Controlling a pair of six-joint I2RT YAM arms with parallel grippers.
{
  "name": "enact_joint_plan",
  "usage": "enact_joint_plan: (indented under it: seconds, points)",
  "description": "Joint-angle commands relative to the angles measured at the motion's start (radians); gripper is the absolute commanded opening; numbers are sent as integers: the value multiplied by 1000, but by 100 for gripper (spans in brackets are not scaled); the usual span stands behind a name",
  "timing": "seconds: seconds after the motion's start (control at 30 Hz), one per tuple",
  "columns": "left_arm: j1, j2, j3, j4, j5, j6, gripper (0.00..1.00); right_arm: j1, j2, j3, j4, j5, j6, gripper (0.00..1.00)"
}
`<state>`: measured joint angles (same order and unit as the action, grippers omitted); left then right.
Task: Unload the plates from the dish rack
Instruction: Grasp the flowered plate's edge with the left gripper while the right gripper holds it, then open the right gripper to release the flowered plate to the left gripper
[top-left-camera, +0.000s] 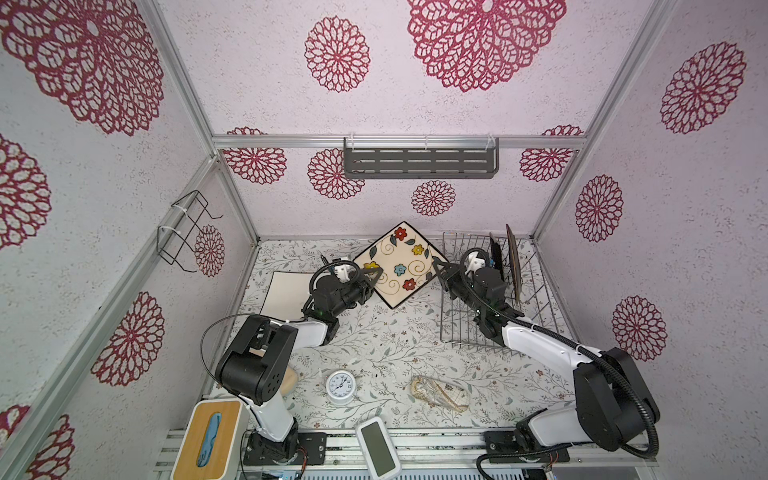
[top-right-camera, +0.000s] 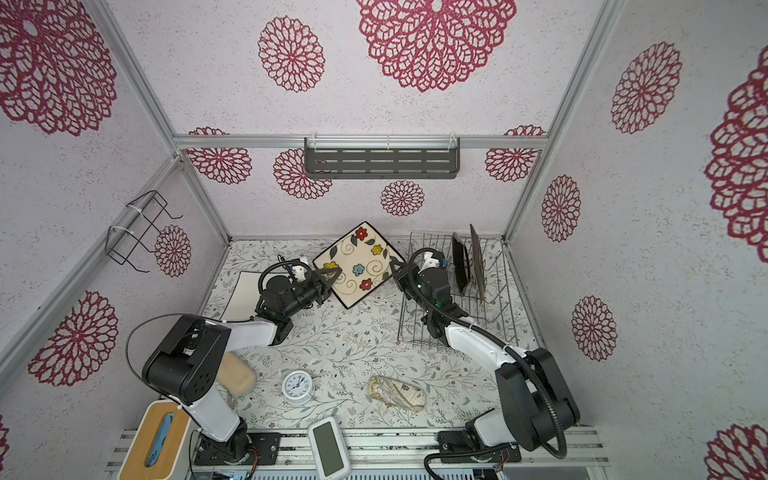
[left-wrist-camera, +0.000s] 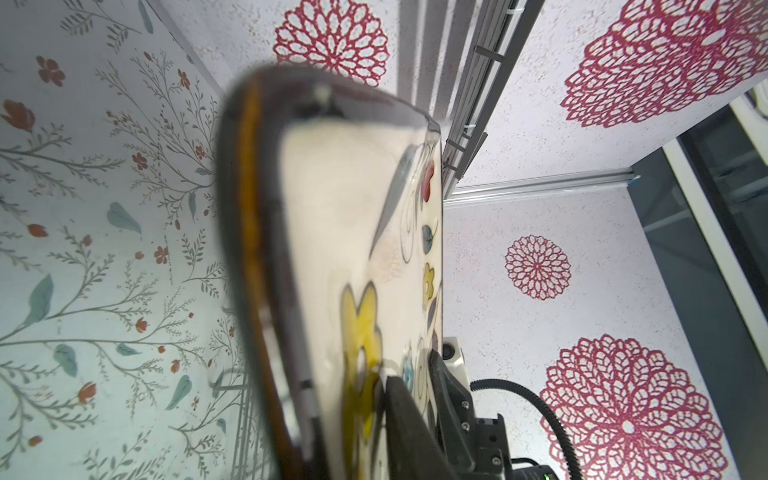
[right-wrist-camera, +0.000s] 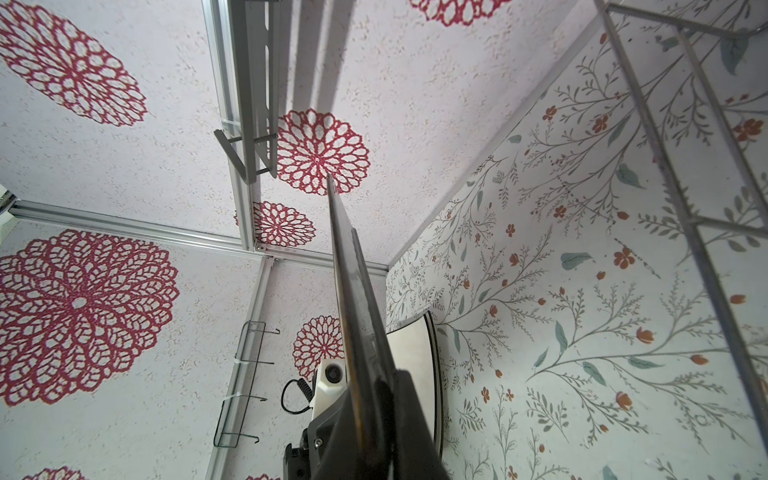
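At the back of the table (top-left-camera: 374, 332), in both top views, the flower-painted plate (top-left-camera: 401, 266) (top-right-camera: 357, 266) is out of the dish rack (top-left-camera: 457, 328) (top-right-camera: 415, 328) and just left of it. A white plate (top-left-camera: 286, 291) lies flat further left. The painted face is turned up toward the camera. The plate sits like a diamond, with one corner toward the back wall and one toward the front. Its sides look about equal, so no long axis can be told.

The left gripper (top-left-camera: 376, 276) (top-right-camera: 334, 276) straddles the left corner and the right gripper (top-left-camera: 436, 270) (top-right-camera: 395, 270) pinches the right corner. A dark square plate (top-left-camera: 496, 257) and a brown-rimmed round plate (top-left-camera: 513, 257) stand upright in the rack.

In the left wrist view, the flower-painted plate (left-wrist-camera: 332, 228) fills the middle, close and blurred. One of the left fingers (left-wrist-camera: 401, 424) lies against its yellow flower. The other is hidden behind the plate, so whether the grip is closed cannot be told.

In the right wrist view, the same plate (right-wrist-camera: 353, 291) shows edge-on as a thin dark blade. The right gripper (right-wrist-camera: 374, 436) is clamped tight on it, with its fingers (right-wrist-camera: 415, 436) on either side.
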<state>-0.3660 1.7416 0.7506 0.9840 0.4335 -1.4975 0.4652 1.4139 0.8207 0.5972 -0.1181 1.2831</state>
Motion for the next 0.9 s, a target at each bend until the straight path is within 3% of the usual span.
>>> enact_joint_plan:
  seconds: [0.0, 0.23, 0.4, 0.67, 0.87]
  points:
    - [-7, 15, 3, 36, 4, 5, 18, -10, -41, 110, 253, -69, 48, 0]
    - [-6, 19, 1, 53, 4, -1, 0, -18, -38, 109, 253, -79, 49, 0]
    - [-5, 16, 0, 62, 2, -6, 0, -25, -29, 111, 257, -99, 59, 1]
    - [9, -20, -16, 73, -21, -12, 0, -47, -26, 80, 314, -124, 102, 36]
    - [29, -61, -36, 87, -53, -10, 0, -68, -36, 39, 322, -142, 120, 50]
